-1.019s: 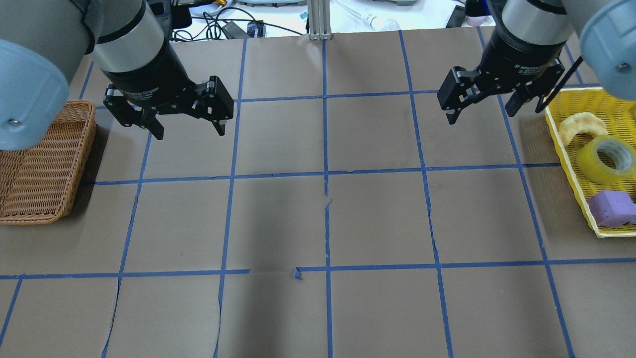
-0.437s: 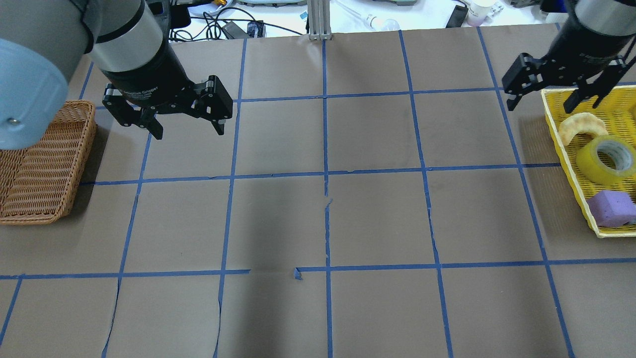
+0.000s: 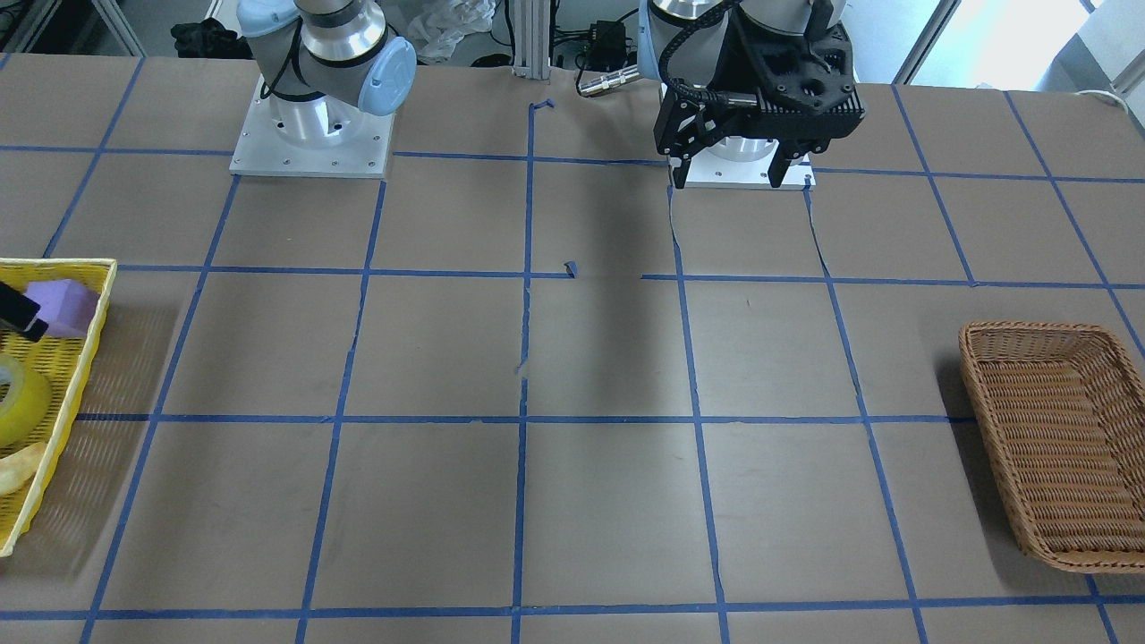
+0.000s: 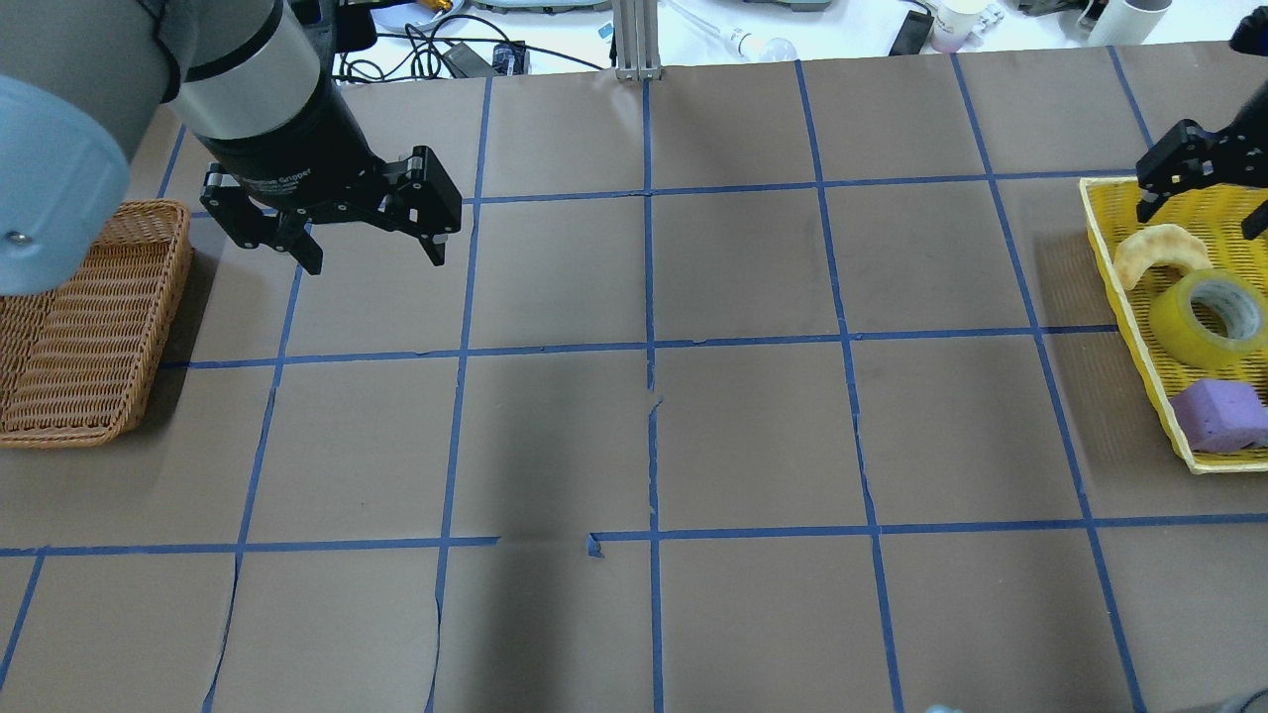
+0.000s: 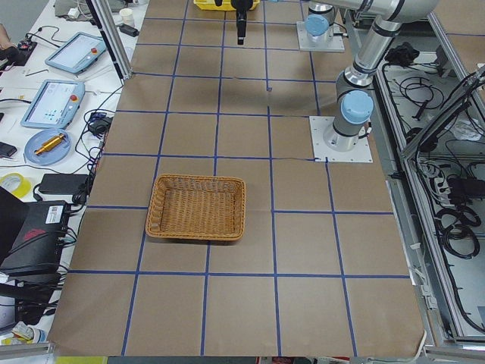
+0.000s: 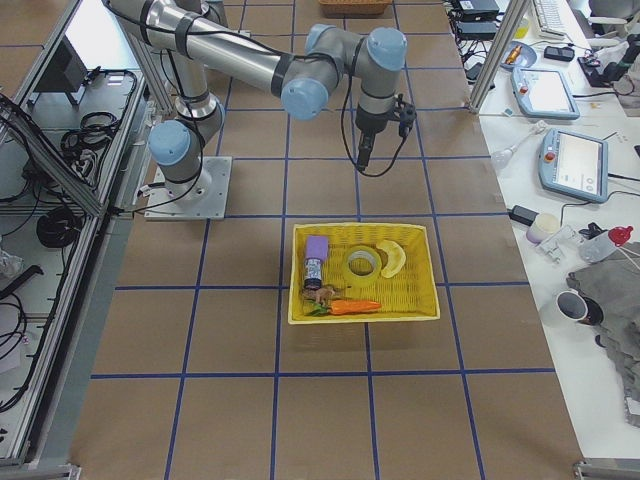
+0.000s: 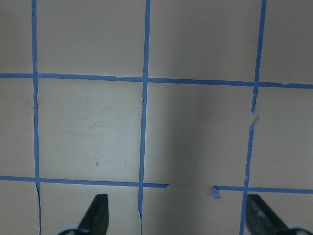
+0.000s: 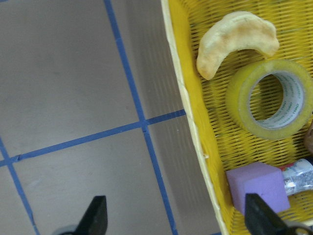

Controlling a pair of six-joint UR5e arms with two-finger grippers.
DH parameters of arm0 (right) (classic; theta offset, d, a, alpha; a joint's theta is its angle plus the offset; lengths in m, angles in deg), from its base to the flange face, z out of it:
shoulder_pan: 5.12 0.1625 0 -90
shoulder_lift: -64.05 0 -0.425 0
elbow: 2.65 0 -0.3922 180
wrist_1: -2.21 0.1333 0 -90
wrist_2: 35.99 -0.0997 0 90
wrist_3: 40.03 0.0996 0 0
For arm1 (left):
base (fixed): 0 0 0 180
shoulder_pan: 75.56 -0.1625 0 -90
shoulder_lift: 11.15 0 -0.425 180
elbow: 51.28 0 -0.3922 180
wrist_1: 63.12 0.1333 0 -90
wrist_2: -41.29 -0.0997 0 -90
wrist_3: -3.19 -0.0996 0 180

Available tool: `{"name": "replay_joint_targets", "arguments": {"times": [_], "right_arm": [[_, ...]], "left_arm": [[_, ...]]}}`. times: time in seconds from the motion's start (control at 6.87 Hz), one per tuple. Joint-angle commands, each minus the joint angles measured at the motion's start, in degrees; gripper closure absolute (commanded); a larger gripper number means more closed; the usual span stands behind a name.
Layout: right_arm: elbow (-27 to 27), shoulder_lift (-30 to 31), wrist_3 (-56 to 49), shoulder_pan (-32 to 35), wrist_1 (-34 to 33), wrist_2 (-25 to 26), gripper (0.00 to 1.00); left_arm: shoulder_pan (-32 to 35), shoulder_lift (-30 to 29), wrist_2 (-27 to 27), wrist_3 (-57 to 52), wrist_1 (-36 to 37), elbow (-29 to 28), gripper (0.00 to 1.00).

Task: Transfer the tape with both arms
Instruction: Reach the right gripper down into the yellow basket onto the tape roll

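Now, in the overhead view, your tape (image 4: 1207, 319) lies flat in the yellow basket (image 4: 1141, 337), far right. The right gripper (image 4: 1201, 213), spread wide, is nearer; the left gripper (image 4: 378, 259), wide too, is far. In the right wrist view, the tape (image 8: 239, 98) sits upper right.

Bright, even lighting, soft shadows on the table (image 4: 753, 426), left wrist view hazy.

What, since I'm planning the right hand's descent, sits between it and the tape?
Nothing visible. The tape lies flat and uncovered in the yellow basket; the bread piece and purple block sit beside it, not over it. The open right hand hovers above the basket, past the bread piece.
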Motion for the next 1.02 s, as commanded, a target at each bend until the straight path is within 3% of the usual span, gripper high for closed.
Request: {"name": "replay_joint_targets", "arguments": {"times": [0.0,0.29,0.87], "right_arm": [[-0.1,-8.8,-3.6,-3.5,-11.3,1.9,0.0],[-0.2,-13.8,-3.6,-3.7,-14.2,4.5,0.02],[-4.2,-15.9,-3.5,-4.4,-19.6,7.5,0.02]], "left_arm": [[0.0,0.0,0.0,0.0,0.0,-0.2,0.0],[0.0,0.2,0.0,0.0,-0.2,-0.2,0.0],[0.0,0.4,0.0,0.0,-0.3,-0.1,0.0]]}}
